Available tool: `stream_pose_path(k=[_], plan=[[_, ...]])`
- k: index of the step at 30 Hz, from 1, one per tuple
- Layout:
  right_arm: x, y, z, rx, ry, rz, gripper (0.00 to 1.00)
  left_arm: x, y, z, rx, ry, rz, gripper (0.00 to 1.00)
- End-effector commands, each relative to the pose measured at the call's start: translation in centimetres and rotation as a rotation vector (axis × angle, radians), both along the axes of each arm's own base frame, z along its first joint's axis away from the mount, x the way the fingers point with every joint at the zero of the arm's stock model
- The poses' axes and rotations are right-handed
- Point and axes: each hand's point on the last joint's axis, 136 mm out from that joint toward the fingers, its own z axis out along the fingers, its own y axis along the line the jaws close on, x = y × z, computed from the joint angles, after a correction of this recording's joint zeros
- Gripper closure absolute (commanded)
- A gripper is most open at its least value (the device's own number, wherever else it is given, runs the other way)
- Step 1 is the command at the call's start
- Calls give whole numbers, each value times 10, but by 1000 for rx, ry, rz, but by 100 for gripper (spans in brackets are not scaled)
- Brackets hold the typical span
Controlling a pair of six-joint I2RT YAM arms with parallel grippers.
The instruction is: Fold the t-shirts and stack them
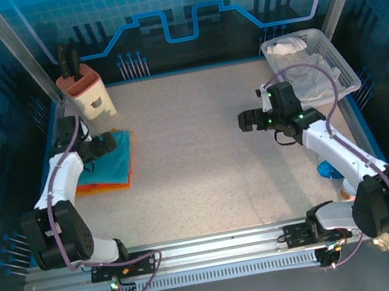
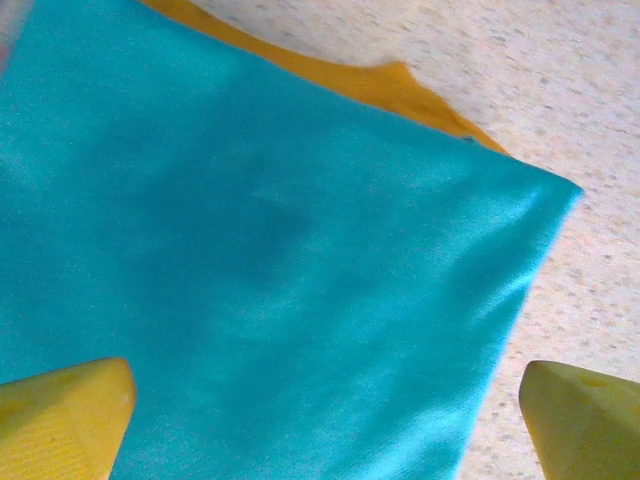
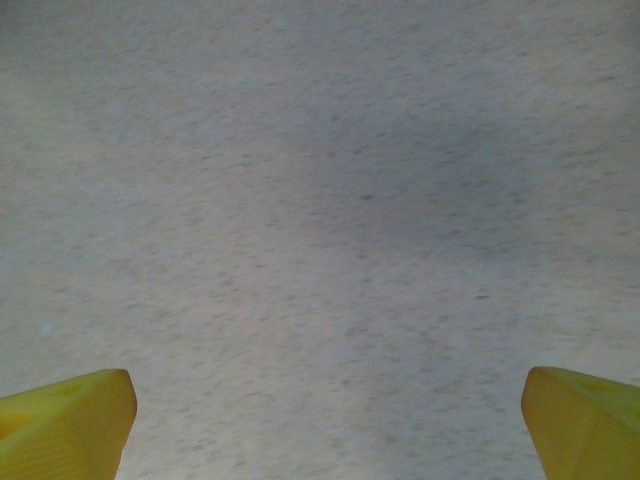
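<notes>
The folded teal cloth t-shirt lies flat on the bright orange cloth t-shirt, at the left of the top view on the speckled worktop. My left gripper hangs released over its corner. My right gripper, also spread, is over bare worktop. Both shirts look light, limp and slippery, so I judge an edge pinch through all layers safest.

Teal t-shirt folded atop orange t-shirt — left end effector over far edge
</notes>
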Motion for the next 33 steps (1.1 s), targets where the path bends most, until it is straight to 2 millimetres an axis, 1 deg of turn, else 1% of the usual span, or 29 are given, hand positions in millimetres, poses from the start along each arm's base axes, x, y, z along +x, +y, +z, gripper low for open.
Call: stream_pose_path(k=[1,3,5,9,12,14,16,17,19,20,21,23,25,26,27,28,31,33], plan=[[11,-30,7,-136,-178,-60,0,34,-24,16,-113,-243,-42,1],[10,-40,4,-177,-260,-76,0,35,-26,9,-125,-319,-37,1],[8,-51,-2,-220,-310,-111,0,33,-25,4,-88,-400,-34,1],[6,-72,-19,-281,-311,-164,0,25,-22,2,3,-502,-47,1],[13,-91,-31,-279,-320,-237,0,23,-30,4,71,-588,-98,1],[19,-95,-37,-256,-333,-254,0,20,-32,3,100,-625,-102,1],[22,-97,-47,-266,-364,-255,0,17,-34,-2,103,-664,-98,1],[25,-99,-48,-262,-401,-260,0,17,-35,-5,104,-669,-105,1],[29,-101,-56,-230,-437,-256,0,18,-41,-11,105,-691,-136,1],[30,-98,-58,-215,-418,-236,0,18,-46,-13,103,-680,-163,1],[35,-95,-55,-220,-438,-209,0,19,-48,-13,110,-677,-172,1],[40,-92,-60,-227,-450,-179,0,22,-53,-19,116,-663,-193,1],[43,-91,-71,-214,-461,-172,0,23,-56,-30,138,-669,-203,1],[43,-91,-75,-214,-479,-170,0,24,-58,-24,150,-712,-208,1],[42,-86,-76,-221,-505,-147,0,22,-59,-26,141,-687,-211,1],[41,-87,-79,-231,-477,-157,0,25,-57,-28,146,-667,-201,1],[43,-88,-78,-246,-474,-171,0,29,-58,-32,149,-627,-204,1],[43,-87,-78,-250,-483,-168,0,30,-58,-30,156,-636,-203,1]])
